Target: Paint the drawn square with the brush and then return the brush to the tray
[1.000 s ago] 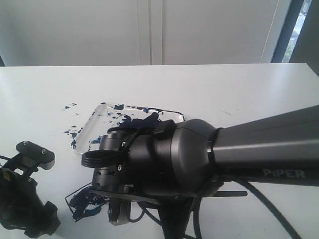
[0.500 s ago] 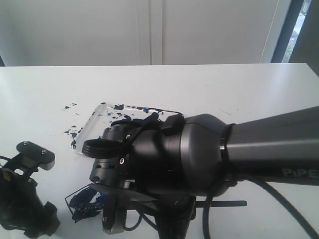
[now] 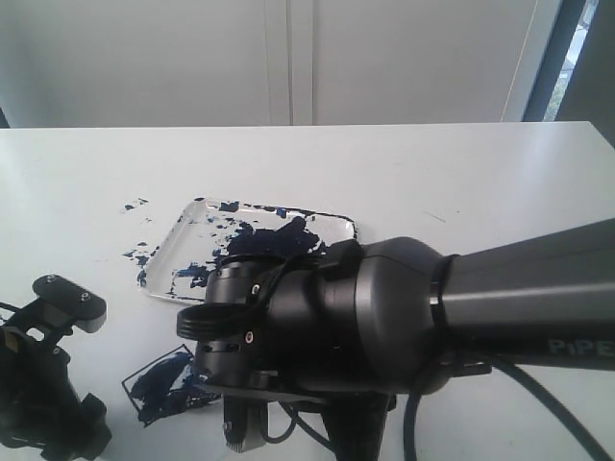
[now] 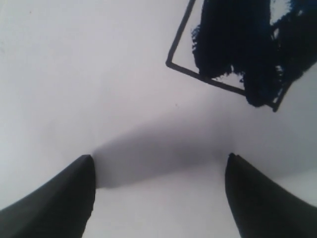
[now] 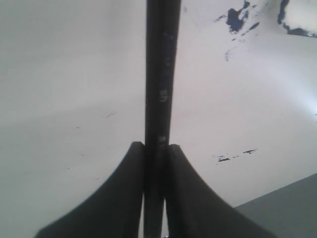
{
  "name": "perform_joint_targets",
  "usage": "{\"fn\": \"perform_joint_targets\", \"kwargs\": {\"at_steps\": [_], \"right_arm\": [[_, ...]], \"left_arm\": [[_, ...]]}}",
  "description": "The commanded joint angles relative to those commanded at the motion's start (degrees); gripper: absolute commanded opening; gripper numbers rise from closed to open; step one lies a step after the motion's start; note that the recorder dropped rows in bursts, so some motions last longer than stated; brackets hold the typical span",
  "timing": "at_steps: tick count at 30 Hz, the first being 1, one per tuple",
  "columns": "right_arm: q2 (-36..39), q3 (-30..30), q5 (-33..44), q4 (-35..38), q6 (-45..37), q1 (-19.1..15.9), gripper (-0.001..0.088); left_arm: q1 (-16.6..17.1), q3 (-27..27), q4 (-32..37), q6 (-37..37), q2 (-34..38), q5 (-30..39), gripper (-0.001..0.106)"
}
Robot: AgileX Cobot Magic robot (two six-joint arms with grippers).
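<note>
My right gripper pinches the brush, left gripper spread wide; the drawn square needs, I think, more strokes.

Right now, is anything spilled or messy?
Yes. Dark blue paint splatters lie on the table beside the tray, outside its rim. The square is only partly filled, with white patches left, and at one corner the paint seems to run over the line.
</note>
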Motion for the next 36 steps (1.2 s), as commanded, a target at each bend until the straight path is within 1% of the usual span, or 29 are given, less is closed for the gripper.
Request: {"fn": "perform_joint_targets", "kwargs": {"at_steps": [9,20,26,31,36], "right_arm": [[0.4,0.0,0.0,-6.5,4.8,0.0,0.0000],[0.9,-0.1,0.0,-6.5,6.1,0.0,0.0000],[3.8,-0.2,0.0,-6.5,6.1,0.0,0.0000],[3.9,-0.7,0.0,-7.3,6.1,1.1,0.0000],[3.9,-3.6,0.0,-7.4,6.2,2.6,0.0000]], "left_arm": [[0.0,0.0,-0.2,-0.2,0.0,0.0,0.075],[0.0,0.0,-0.2,-0.2,0.0,-0.1,0.075],[0.0,0.0,-0.2,-0.2,0.0,0.0,0.075],[0.0,0.0,-0.2,-0.2,0.0,-0.1,0.075],[0.0,0.0,-0.2,-0.2,0.0,-0.2,0.075]]}}
